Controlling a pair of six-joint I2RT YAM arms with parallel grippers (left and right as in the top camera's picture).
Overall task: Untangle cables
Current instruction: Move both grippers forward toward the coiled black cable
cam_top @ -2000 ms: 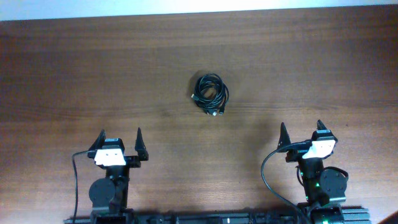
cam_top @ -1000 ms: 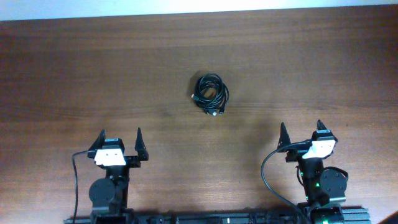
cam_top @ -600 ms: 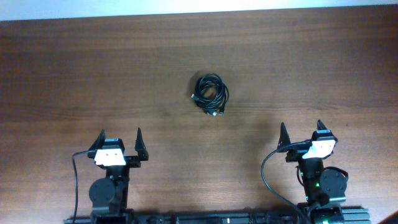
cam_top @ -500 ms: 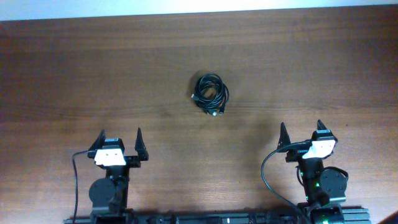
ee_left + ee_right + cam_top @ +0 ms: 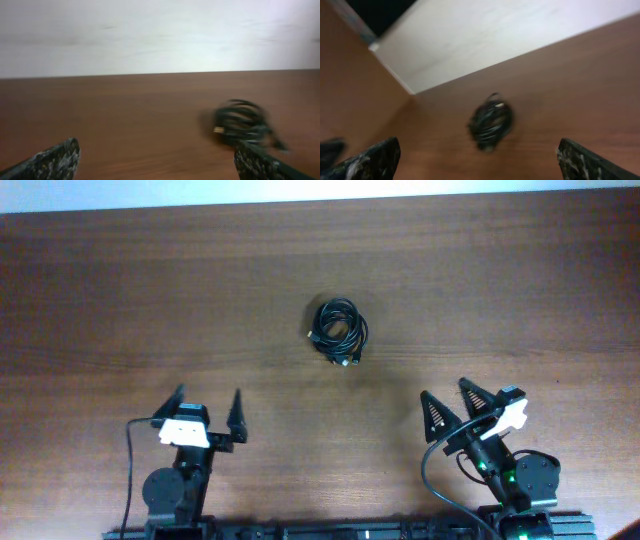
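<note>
A small coiled bundle of black cables [image 5: 339, 331] lies on the brown wooden table, a little beyond the middle. It also shows blurred in the left wrist view [image 5: 241, 122] and in the right wrist view [image 5: 491, 121]. My left gripper [image 5: 208, 406] is open and empty near the front edge, left of the bundle and well short of it. My right gripper [image 5: 452, 401] is open and empty near the front edge at the right, turned toward the bundle. Both are far from the cables.
The wooden table [image 5: 150, 300] ends at a pale wall or floor strip along the far edge [image 5: 320, 188]. The arm bases and their own black leads [image 5: 430, 470] sit at the front edge.
Both grippers have started to turn. The right one has swung left toward the cable bundle; the left one has shifted slightly right. The cables have not moved.
</note>
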